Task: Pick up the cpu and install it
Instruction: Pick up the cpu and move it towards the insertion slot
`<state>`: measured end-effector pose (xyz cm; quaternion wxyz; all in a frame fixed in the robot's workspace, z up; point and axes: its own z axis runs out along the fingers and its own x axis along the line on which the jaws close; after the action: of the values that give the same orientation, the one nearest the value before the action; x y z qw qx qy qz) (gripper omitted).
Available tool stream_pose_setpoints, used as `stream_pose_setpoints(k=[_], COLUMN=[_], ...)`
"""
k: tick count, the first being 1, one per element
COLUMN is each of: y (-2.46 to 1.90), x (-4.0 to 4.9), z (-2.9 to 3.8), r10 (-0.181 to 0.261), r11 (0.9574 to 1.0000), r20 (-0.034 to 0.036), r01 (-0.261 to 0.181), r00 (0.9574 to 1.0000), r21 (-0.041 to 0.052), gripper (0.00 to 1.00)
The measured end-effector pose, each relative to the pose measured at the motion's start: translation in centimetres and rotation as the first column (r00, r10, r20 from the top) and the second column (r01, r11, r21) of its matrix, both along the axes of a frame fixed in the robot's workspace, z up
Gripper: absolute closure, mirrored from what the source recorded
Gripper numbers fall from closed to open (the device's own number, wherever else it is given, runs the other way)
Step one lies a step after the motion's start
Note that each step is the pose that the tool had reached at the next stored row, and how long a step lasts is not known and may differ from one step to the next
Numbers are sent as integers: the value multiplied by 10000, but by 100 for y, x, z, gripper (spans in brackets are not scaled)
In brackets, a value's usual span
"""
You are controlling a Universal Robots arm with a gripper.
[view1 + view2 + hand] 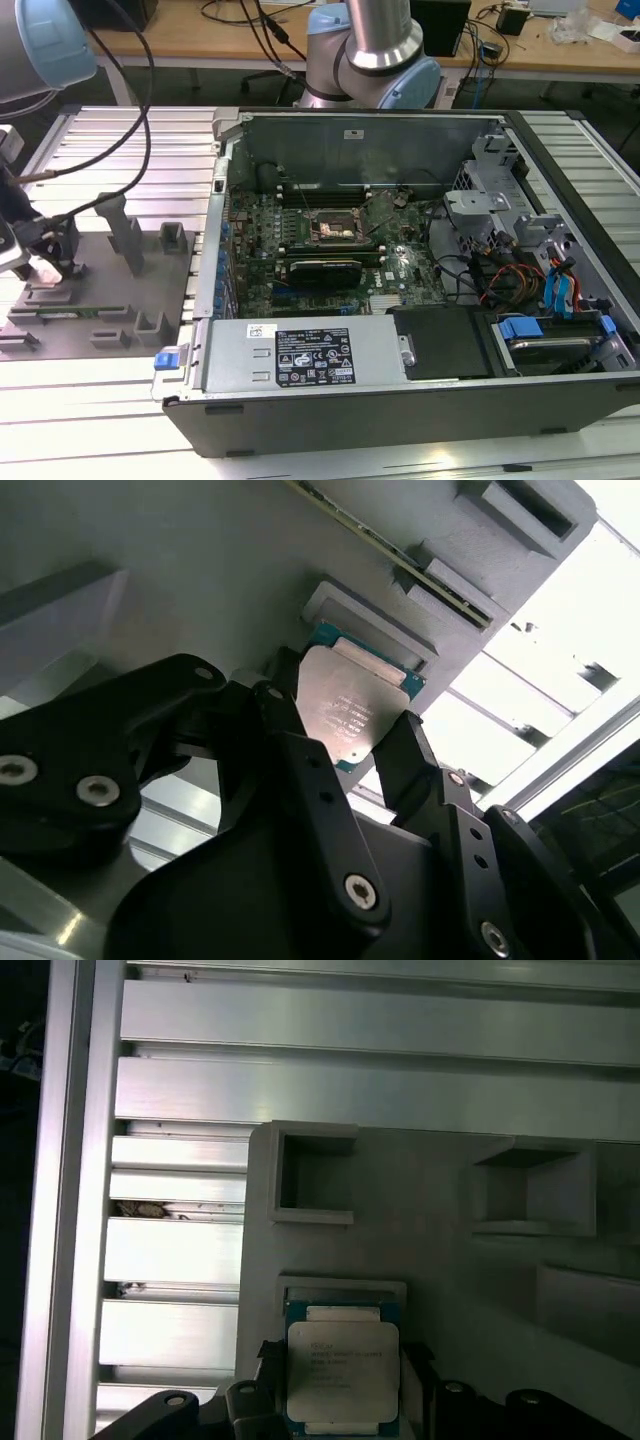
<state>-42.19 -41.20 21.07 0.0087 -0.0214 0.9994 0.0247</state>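
Note:
The cpu point(343, 1372), a thin square chip with a pale silver top and a green rim, sits between the two black fingers of my gripper point(342, 1358). In the second wrist view the fingers point(288, 730) press against opposite edges of the cpu point(350, 708), which hangs just off its shallow grey nest point(372, 618). In the exterior view my gripper point(48, 266) hovers low over the grey fixture plate point(100, 290) at the exterior view's left. The dark square socket point(335, 228) lies inside the open computer case, far from the gripper.
The open computer case point(400, 400) takes up the middle and the exterior view's right, with cables and drive bays inside. Grey fixture blocks point(128, 235) stand up from the plate near the gripper. A memory stick point(70, 312) lies on the plate. Ribbed aluminium table point(120, 400) surrounds everything.

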Motion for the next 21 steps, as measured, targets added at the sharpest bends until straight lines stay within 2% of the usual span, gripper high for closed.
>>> stream_pose_setpoints(k=[4, 6, 9, 21], y=[0, 0, 0, 3], x=[0, 0, 1, 0], z=[14, 45, 140, 371], r10=[1, 1, 1, 7], r11=[10000, 10000, 10000, 10000], r20=[0, -1, 0, 0], r01=[-1, -1, -1, -7], r00=[10000, 10000, 10000, 10000], r21=[0, -1, -1, 0], gripper=[45, 45, 45, 45])
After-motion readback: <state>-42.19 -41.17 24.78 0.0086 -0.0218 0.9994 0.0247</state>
